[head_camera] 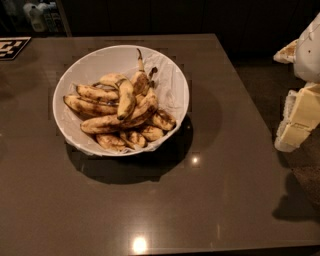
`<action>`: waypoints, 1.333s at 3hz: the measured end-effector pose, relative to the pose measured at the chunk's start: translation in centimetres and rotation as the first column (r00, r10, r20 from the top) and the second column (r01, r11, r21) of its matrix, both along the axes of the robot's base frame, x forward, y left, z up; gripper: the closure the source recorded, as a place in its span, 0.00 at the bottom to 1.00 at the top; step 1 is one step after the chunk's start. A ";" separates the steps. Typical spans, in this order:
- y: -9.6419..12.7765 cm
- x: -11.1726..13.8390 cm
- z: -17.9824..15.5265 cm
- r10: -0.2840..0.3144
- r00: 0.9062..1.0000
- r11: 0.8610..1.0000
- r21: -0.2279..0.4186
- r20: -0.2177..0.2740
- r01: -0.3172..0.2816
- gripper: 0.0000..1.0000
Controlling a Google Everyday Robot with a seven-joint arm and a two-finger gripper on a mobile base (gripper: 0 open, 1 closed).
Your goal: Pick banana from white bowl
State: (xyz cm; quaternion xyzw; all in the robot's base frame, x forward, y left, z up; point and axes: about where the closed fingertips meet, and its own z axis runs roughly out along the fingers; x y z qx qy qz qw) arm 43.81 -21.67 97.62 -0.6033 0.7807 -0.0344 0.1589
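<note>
The white bowl (pixel 172 82) stands on the dark table, left of centre, with a crinkled white lining and a pile of several bananas. The banana (pixel 125 99), plump, curved and fairly clean yellow, lies on top of the pile near its middle. It meets a second one (pixel 111 79) at a dark stem. Long brown-spotted bananas lie to its left and under it, and small stubby ones lie at the front. My gripper (pixel 295 125) hangs at the right edge of the view, beyond the table's right side, well away from the bowl and holding nothing visible.
The dark glossy table (pixel 215 200) runs to a right edge near the gripper, with the floor beyond it. A black-and-white marker tag (pixel 11 47) lies at the far left corner. Bottles (pixel 37 15) stand in the background at the top left.
</note>
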 end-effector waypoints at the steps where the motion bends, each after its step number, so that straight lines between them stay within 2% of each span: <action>1: 0.0 0.0 0.0 0.000 1.000 1.000 0.000 0.000 0.000 0.00; 2: 0.5 0.0 0.2 -0.017 1.000 1.000 -0.010 0.000 0.017 0.00; 3: 2.8 -0.5 0.3 -0.030 0.999 0.997 -0.071 -0.025 0.028 0.00; 4: 5.5 -0.9 0.3 -0.036 0.998 0.987 -0.156 -0.044 0.028 0.00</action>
